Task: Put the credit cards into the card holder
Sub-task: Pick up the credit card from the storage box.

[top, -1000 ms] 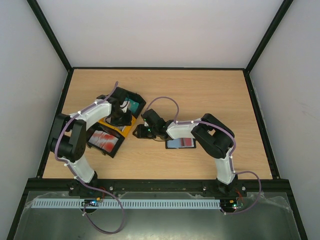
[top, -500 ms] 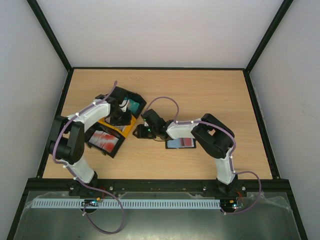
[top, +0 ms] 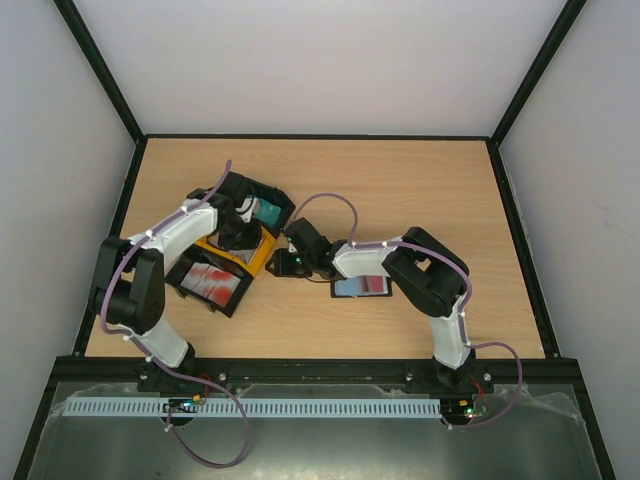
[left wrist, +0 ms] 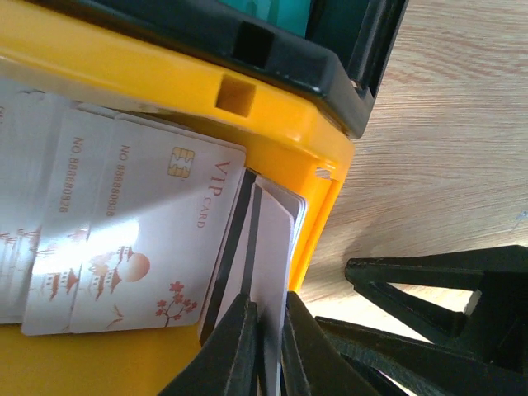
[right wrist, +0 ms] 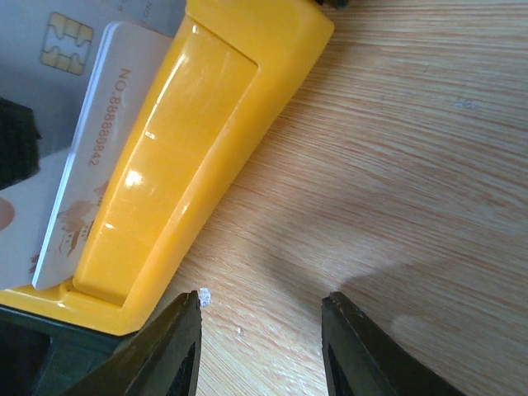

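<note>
My left gripper reaches into the yellow tray. In the left wrist view it is shut on the edge of a whitish-grey card with a black stripe, which stands against the tray's wall. More whitish VIP cards lie flat beside it. My right gripper is open and empty on the table just outside the tray's corner; in its own view it frames bare wood. A teal card and red-and-white cards lie in black trays. The card holder lies under my right forearm, partly hidden.
The trays form a slanted row at the left centre of the wooden table. Black frame posts and white walls enclose the table. My right fingers show close to the yellow tray in the left wrist view.
My left arm's elbow has moved slightly to the left while its gripper stays in the yellow tray. The right gripper has barely moved.
</note>
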